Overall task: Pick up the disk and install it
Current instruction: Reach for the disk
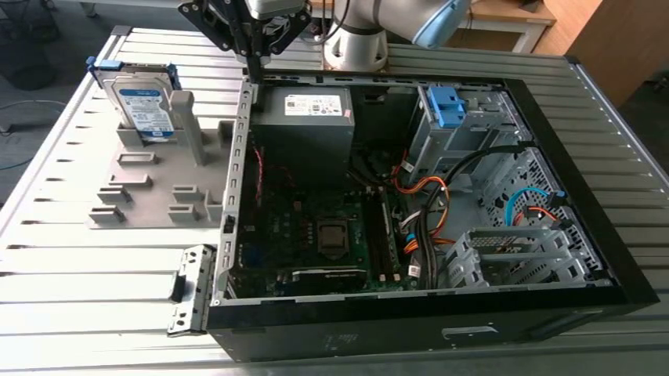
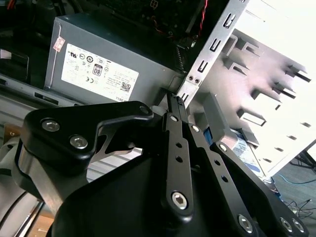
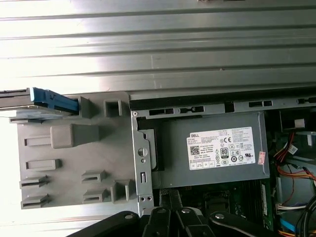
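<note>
**Disk waits in its stand, jaws empty at the case edge**

Here we are at the ribbed metal worktop (image 1: pixel 63 266), and the job has barely got going. The disk (image 1: pixel 141 100), a flat silver hard drive with a white-and-blue label and a blue plastic frame, stands upright on edge in the grey moulded holder (image 1: pixel 157 188) on the exterior view's left. The first wrist view catches it edge-on, blue frame (image 3: pixel 52 101) uppermost. Nothing touches it.

The pale robot arm (image 1: pixel 387 19) hangs its black jaws over the rear corner of the open black computer case (image 1: pixel 418 317), right by the case's metal edge. They sit between the holder and the grey power supply box (image 1: pixel 305 129) with its white label. From where I stand the jaws look pressed together, with nothing between them. They are near the disk but clearly apart from it.

Inside the case, a bare blue plastic bracket (image 1: pixel 444 106) sits up in the drive cage.

So I'd call it nothing done yet: the pick-up is not made, and the whole install is left.
</note>
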`<action>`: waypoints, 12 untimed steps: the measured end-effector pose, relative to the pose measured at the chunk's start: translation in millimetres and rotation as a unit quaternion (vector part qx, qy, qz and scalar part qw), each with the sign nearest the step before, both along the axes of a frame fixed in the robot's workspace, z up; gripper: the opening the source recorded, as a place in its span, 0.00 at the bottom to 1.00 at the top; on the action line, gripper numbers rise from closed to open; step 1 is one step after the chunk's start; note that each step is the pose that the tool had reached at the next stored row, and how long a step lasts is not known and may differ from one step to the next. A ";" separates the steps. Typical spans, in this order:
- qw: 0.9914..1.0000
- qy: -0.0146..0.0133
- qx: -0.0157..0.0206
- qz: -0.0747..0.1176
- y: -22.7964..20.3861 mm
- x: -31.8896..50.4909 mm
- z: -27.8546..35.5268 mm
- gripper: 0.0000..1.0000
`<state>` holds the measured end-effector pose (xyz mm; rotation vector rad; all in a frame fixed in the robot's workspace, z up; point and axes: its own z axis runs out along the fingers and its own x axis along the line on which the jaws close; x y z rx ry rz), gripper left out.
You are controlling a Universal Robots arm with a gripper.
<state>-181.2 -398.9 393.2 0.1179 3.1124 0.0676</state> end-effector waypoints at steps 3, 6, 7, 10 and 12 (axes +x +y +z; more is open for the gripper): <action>1.000 0.000 0.000 0.000 0.0 -1.8 0.0 0.11; 1.000 0.000 0.000 0.000 0.0 -3.2 -0.1 0.11; 1.000 0.000 0.000 0.000 0.0 -3.7 -0.1 0.11; 1.000 0.000 0.000 0.000 0.0 -5.3 -0.1 0.11; 1.000 0.000 0.000 0.000 0.0 -6.4 -0.1 0.11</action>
